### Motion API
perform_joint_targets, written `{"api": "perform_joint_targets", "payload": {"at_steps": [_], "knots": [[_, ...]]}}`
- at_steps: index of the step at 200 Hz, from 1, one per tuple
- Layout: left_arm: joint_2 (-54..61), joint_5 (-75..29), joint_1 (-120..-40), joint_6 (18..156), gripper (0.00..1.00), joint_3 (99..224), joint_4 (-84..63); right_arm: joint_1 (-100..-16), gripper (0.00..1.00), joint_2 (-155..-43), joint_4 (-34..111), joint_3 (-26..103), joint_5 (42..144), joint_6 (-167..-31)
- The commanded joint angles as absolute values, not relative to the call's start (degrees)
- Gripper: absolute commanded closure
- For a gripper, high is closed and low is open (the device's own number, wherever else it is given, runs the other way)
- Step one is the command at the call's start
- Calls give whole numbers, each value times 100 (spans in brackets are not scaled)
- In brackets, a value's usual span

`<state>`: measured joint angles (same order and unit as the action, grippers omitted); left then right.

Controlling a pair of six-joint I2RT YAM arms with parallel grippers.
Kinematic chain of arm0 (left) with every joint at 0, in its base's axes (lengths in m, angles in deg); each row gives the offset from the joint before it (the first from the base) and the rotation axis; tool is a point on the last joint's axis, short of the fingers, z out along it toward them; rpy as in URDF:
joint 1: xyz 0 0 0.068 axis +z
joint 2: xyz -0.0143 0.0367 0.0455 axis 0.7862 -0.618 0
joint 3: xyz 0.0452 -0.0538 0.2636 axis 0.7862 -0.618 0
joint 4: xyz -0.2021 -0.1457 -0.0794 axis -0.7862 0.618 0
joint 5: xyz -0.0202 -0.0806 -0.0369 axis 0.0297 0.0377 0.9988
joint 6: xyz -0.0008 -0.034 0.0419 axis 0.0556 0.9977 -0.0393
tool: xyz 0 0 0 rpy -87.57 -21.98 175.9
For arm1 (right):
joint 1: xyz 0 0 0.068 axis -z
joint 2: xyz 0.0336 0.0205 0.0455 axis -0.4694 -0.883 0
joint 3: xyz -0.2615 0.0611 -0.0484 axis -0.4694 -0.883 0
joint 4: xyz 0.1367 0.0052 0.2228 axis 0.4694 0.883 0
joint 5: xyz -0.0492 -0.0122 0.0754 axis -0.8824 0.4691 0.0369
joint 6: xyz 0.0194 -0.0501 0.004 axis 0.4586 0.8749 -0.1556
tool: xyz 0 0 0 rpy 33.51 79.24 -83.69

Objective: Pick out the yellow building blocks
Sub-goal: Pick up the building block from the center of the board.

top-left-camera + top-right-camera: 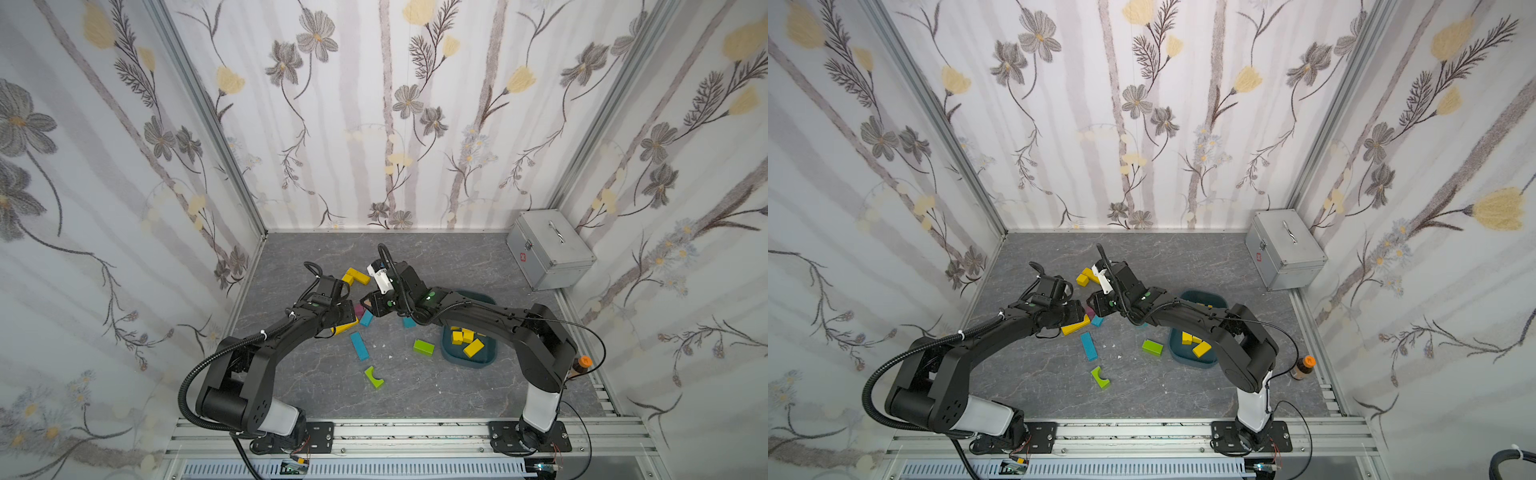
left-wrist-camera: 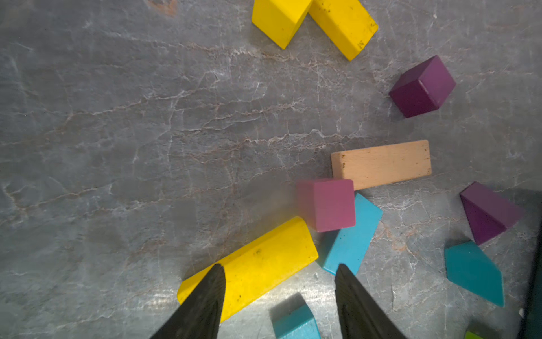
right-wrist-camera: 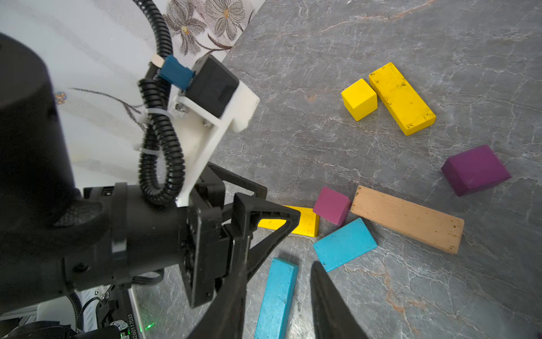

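We are counting three yellow building blocks (image 1: 358, 275) lying loose on the grey table (image 1: 415, 395): one yellow cube (image 3: 359, 99) touching a yellow bar (image 3: 401, 98) toward the back, and one long yellow bar (image 2: 249, 264) nearer, just beside a pink cube (image 2: 327, 204). The left gripper (image 2: 278, 267) is sitting at that long bar, jaws standing apart, one finger crossing in front of it, gripping nothing. The right gripper (image 3: 278, 273) is facing it, jaws parted only a little and empty, one blue bar (image 3: 275, 296) showing through the gap. In the teal tray (image 1: 469, 362) we are making out at least three more yellow blocks (image 1: 473, 348), the right arm (image 1: 498, 316) covering part of it. We are also seeing two lime green blocks (image 1: 424, 346), one peach bar (image 2: 381, 164) and two dark purple blocks (image 2: 422, 86).
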<state>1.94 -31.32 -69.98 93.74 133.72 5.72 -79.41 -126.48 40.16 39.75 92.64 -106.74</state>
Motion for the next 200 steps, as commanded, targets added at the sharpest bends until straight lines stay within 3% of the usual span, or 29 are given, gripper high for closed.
{"api": "perform_joint_targets", "payload": {"at_steps": [1,112,200], "knots": [[19,-3223,-6984,9264,38,13512,464,-7949,62,-12709,4079,4027,9334,-10670],[-565,-3076,-7042,9234,37,13756,1027,-7949,62,-12753,4110,4037,9353,-10647],[-479,-3525,-7273,9140,40,13609,1307,-7949,62,-12743,3987,3909,9345,-10644]]}}
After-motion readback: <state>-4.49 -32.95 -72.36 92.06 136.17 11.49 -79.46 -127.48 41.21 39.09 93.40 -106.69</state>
